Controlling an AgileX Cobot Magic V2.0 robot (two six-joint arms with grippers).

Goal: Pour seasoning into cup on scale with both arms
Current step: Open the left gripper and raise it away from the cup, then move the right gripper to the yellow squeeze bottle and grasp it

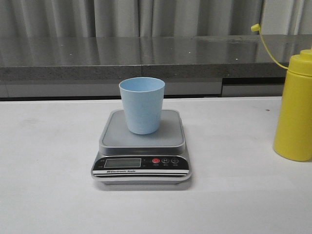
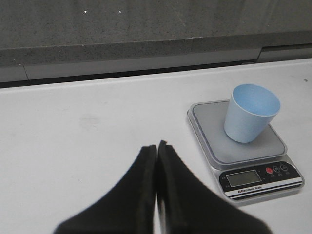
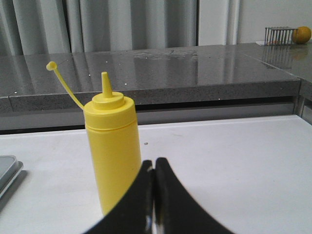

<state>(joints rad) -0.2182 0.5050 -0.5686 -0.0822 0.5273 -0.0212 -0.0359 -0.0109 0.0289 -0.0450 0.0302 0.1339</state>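
A pale blue cup point(image 1: 142, 105) stands upright on the silver platform of the digital scale point(image 1: 141, 168) at the table's middle. The yellow squeeze bottle point(image 1: 294, 109) stands upright at the right edge of the front view, its tethered cap point(image 1: 255, 28) hanging open above it. Neither gripper shows in the front view. In the left wrist view my left gripper point(image 2: 157, 145) is shut and empty, to the left of the scale point(image 2: 246, 161) and cup point(image 2: 251, 113). In the right wrist view my right gripper point(image 3: 154, 162) is shut and empty, just in front of the bottle point(image 3: 113, 151).
A grey stone counter point(image 1: 146, 56) runs along the back behind the white table point(image 1: 48, 170), with curtains above it. A corner of the scale point(image 3: 9, 170) shows in the right wrist view. A wire basket point(image 3: 280, 35) and a yellow fruit point(image 3: 302, 34) sit far off on the counter.
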